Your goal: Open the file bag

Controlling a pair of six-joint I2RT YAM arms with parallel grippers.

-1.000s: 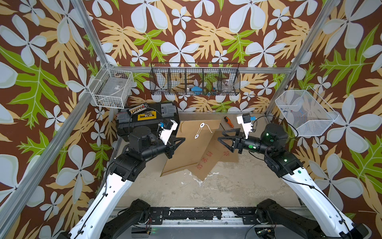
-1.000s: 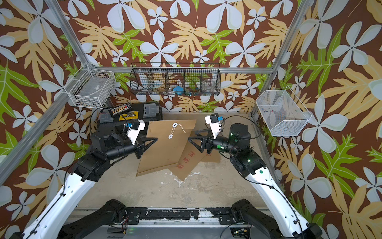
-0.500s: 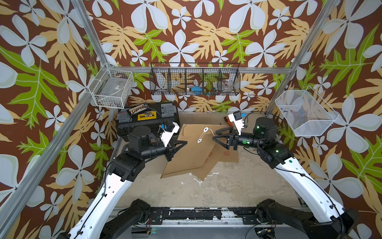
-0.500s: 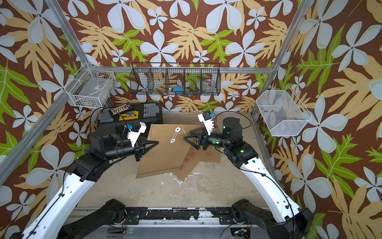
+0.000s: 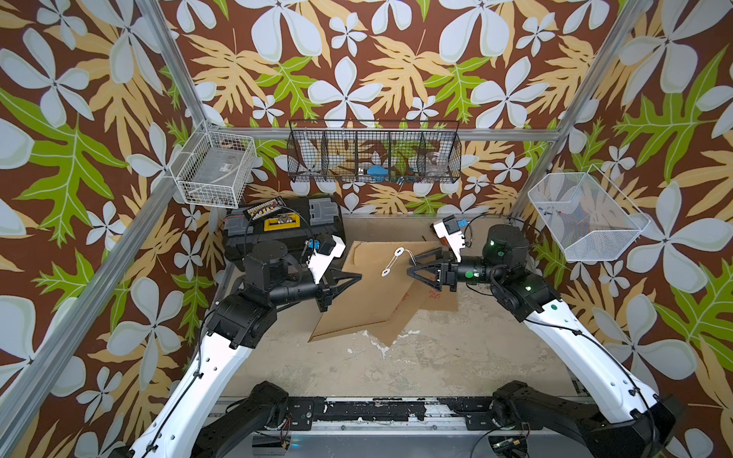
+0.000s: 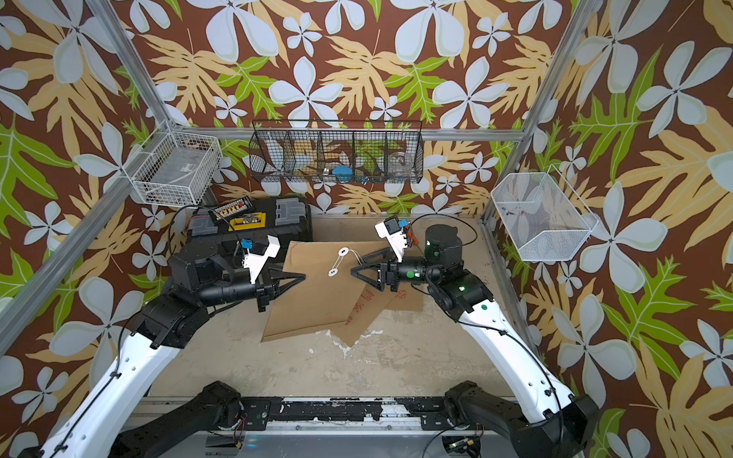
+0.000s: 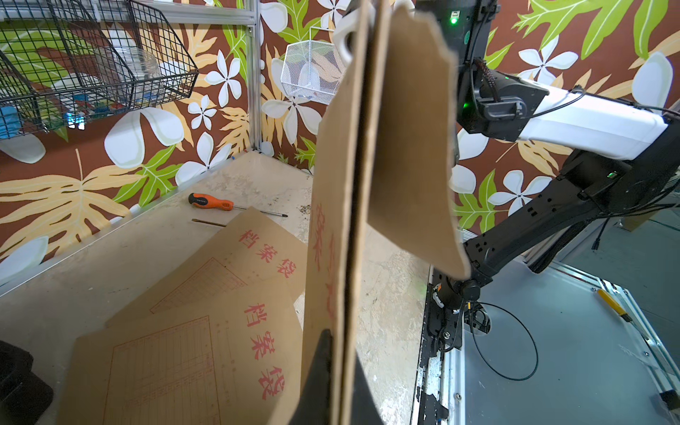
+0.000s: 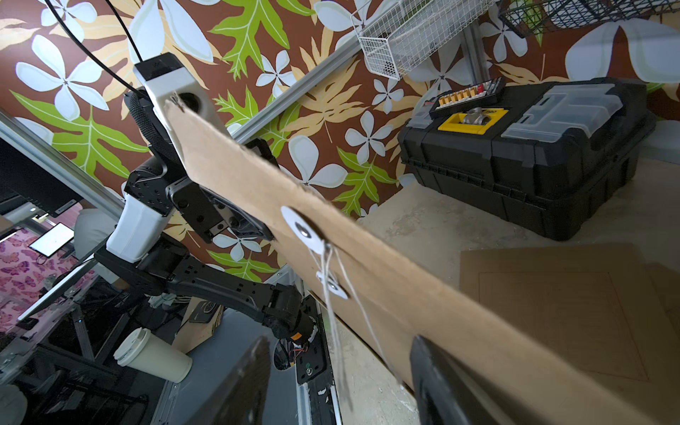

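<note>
While clamped at one edge, file bag (image 5: 369, 293) hangs raised

Spare envelopes (image 7: 176, 331) beneath lie partly covered; contact between right gripper (image 5: 411, 265) and string (image 5: 392, 261) is unclear. Its jaws, apart, stand narrower than a second ago, nearer the string. On the bag's edge the left gripper (image 5: 357, 277) is clamped. Stained table (image 5: 416, 357), floral walls (image 5: 357, 59).

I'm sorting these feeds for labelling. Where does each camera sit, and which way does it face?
Top views: high over the arm bases, looking down on the table; left gripper, right gripper and both arms show.
Left wrist: on the left arm, facing the right arm; its fingers, shut on the file bag, show.
Right wrist: on the right arm, facing the left arm; its open fingers frame the string closure.
Shared: every view shows the file bag.
</note>
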